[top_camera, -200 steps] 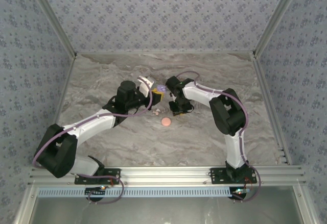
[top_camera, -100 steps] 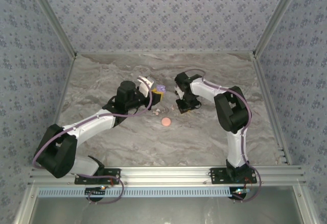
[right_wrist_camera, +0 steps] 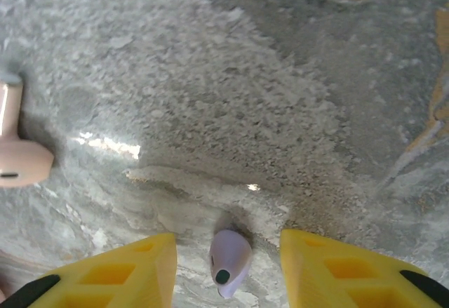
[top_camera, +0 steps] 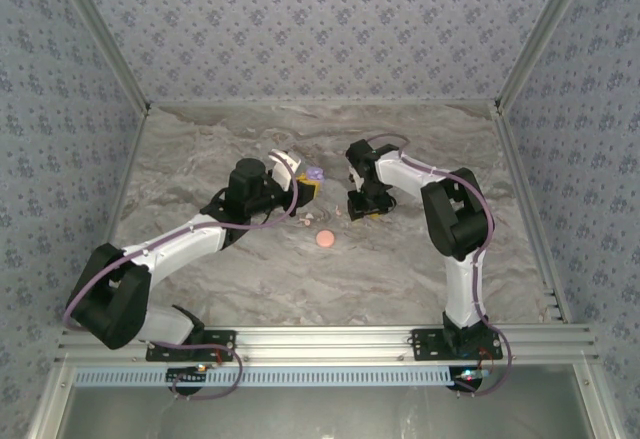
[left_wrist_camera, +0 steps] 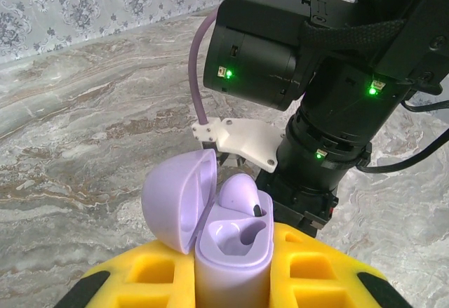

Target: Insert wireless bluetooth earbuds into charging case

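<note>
Left gripper (left_wrist_camera: 231, 288) is clamping open lilac case (left_wrist_camera: 233, 246); right gripper (right_wrist_camera: 228, 249), apart, is straddling lilac earbud (right_wrist_camera: 229, 260); pink earbud (right_wrist_camera: 17, 157) at 10 o'clock

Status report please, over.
Left claw shut on open lilac case, one bud seated. Right claw open, straddling lilac earbud on table. Pink earbud aside, not blocking.

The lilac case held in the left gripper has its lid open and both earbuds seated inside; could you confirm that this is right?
Not quite: the lilac case, held in the left gripper with its lid open, has one earbud seated inside, not both. The socket beside it is empty. The left wrist view shows this.
</note>
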